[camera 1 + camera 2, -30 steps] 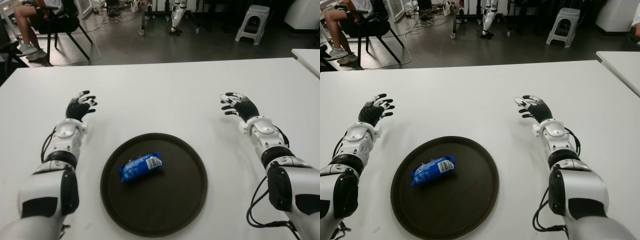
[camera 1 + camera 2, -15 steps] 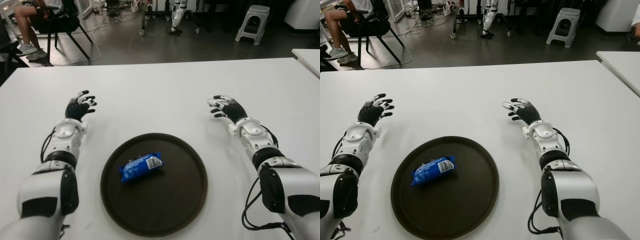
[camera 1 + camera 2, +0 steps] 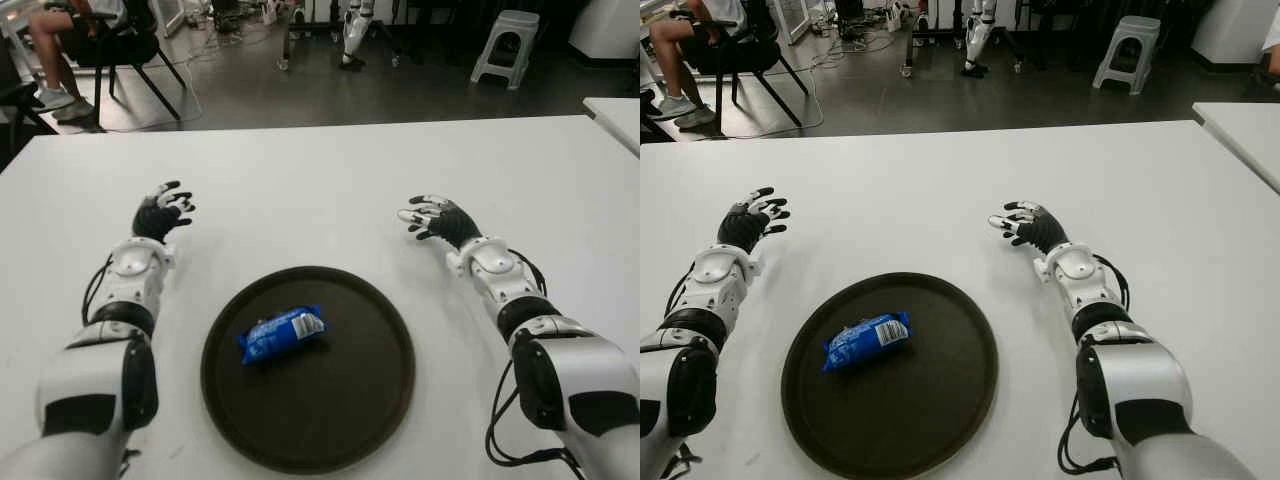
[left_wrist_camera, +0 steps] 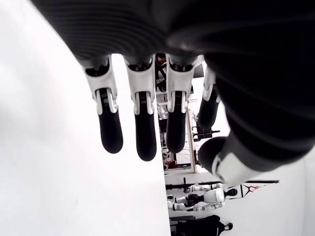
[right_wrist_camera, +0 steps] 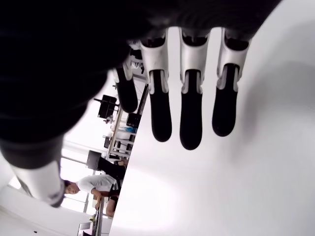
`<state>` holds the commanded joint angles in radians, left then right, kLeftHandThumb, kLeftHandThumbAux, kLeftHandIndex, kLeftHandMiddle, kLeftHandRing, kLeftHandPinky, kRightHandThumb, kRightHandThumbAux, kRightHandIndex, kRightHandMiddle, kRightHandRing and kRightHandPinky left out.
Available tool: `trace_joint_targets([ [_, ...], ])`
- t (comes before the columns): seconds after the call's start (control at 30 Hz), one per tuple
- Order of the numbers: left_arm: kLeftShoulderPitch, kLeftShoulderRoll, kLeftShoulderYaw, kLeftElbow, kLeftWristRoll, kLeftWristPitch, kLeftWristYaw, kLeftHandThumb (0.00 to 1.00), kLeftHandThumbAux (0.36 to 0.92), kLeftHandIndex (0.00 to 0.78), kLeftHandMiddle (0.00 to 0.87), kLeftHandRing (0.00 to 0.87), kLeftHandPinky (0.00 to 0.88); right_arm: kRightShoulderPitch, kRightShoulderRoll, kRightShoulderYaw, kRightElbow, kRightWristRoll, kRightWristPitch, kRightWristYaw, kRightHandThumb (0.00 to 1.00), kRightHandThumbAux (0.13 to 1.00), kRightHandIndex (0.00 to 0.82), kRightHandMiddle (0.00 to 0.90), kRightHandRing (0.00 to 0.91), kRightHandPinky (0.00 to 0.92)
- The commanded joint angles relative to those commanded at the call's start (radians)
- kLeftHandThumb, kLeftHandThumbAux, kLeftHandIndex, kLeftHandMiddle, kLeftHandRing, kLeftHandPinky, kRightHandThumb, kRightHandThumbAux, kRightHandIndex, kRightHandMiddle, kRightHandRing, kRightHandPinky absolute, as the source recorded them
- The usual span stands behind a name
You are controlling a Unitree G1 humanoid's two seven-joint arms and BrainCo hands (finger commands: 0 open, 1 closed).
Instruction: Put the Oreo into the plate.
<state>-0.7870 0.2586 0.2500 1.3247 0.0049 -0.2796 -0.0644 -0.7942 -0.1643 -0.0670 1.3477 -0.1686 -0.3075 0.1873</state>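
- The Oreo (image 3: 283,334) was already lying inside the plate (image 3: 375,400), on the left half of its floor, clear of the rim. Neither hand held it.
- Key relation: the pack sat nearer you than both hands and between them, toward the table's (image 3: 320,190) near edge. From your right hand (image 3: 436,219) it lay down and to the left; from your left hand (image 3: 160,214) it lay down and to the right.
- Its long axis ran roughly left-right across the plate, with the right end tipped slightly toward the far edge.
- Right hand was just past the plate's far-right rim, fingers spread and empty. Left hand showed further off, beyond the plate's far-left rim, fingers also spread and holding nothing. I'd call the right hand slightly nearer the plate; either was about equally far from the pack.
- Materials: the pack was a blue glossy wrapper, pillow-shaped with crimped ends, so likely slippery and crushable. The plate was dark brown, round and shallow, with a low raised lip and a matte look. The table was plain white, smooth and flat.
- My read: placement looked done, so no further grasp seemed needed.
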Motion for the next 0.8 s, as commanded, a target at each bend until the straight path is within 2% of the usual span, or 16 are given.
trace_joint_targets([
  [0.6,0.001,-0.007,0.006,-0.003,-0.009,0.002,-0.018,0.047,0.640,0.162,0.259,0.266,0.282,0.006,-0.002,-0.007,0.001,0.008,0.012,-0.019,0.150,0.639,0.267,0.397,0.418,0.441],
  [0.8,0.000,-0.004,0.003,0.000,-0.006,0.010,-0.026,0.049,0.665,0.159,0.251,0.253,0.270,0.006,-0.001,-0.017,0.002,0.013,0.016,-0.017,0.152,0.642,0.248,0.389,0.412,0.436],
])
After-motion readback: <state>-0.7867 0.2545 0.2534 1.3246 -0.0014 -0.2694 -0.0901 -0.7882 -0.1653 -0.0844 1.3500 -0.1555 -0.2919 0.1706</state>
